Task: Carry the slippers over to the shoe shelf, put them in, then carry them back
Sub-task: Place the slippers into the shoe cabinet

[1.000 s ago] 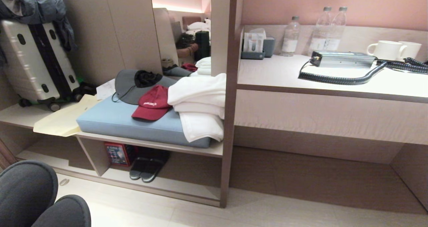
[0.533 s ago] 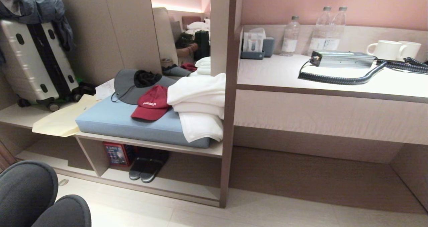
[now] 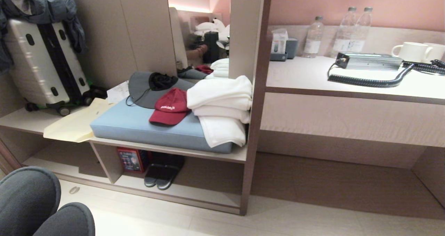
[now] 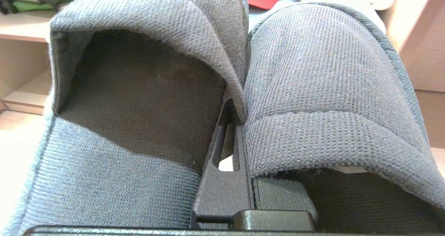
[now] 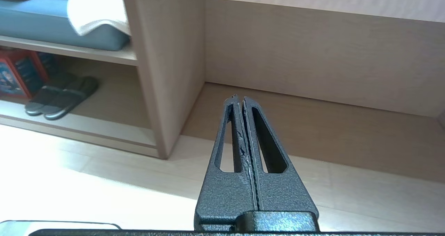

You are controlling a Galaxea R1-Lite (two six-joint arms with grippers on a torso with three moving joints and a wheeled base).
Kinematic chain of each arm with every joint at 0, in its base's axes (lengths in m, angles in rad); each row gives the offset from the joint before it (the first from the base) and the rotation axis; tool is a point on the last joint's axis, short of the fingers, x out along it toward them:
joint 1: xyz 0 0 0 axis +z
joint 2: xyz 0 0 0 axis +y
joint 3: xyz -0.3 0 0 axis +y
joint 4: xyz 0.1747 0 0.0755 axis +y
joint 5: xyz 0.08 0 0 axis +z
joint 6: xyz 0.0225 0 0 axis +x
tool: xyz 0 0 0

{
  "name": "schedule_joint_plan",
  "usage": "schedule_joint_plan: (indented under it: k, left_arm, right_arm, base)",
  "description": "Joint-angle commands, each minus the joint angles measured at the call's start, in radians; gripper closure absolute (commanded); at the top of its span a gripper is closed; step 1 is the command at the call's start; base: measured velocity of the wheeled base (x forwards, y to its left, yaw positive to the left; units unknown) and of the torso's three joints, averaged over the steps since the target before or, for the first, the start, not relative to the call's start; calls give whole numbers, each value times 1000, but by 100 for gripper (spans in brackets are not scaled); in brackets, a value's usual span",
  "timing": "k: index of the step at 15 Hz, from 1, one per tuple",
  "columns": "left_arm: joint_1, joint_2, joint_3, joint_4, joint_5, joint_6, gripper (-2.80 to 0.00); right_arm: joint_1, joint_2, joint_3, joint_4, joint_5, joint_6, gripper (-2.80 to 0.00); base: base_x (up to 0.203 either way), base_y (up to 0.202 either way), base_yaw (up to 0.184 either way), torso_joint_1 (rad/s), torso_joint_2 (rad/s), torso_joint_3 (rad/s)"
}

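Whole head-view scene sits further right in the frame than half a second back, while the slippers (image 3: 38,204) hold the same lower-left corner: the camera has turned with the base, not the furniture, so I judge the carry toward the shelf is under way and the put-in step not yet begun. Left to right in the head view: slippers at lower left, two rounded grey-blue toes side by side; upper left, a hard-shell silver suitcase (image 3: 45,62) with ribbed panels, clothing draped on top; centre, a flat blue cushion (image 3: 139,128) bearing a red cap (image 3: 170,107), a grey hat and folded white towels (image 3: 222,107), soft and thick-piled. Below the cushion, the shoe shelf (image 3: 205,197), a low open cubby of pale wood laminate, already holding black slides (image 3: 163,175) beside a red box; free floor of the cubby lies right of the slides. Right half: long desk counter (image 3: 347,86) with bottles, mugs and a coiled black cable. Left wrist view: left gripper (image 4: 229,124) clamped tight on the slippers' adjoining upper bands, coarse knit fabric, dark lined openings; exactly how much cloth lies between the fingers is hidden, probably both inner edges. Right wrist view: right gripper (image 5: 240,100) closed on nothing, matte black textured fingers pressed together, pointing toward the recess under the desk.
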Motion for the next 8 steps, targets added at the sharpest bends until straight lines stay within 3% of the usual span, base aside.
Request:
schedule_joint_plan:
  k: [1,6,8]
  left_arm:
    - [0,0,2,0,0,0,0]
    - [1,0,2,0,0,0,0]
    - [0,0,2,0,0,-1,0]
  right_arm:
    - [0,-2,0,0,0,-1,0]
    - [0,-2,0,0,0,-1,0]
    - [0,-2,0,0,0,1,0]
  base:
    - [0,200,-5,2,7,2]
    - [0,192,-2,2,2,3]
    - [0,91,-3,2,4,1]
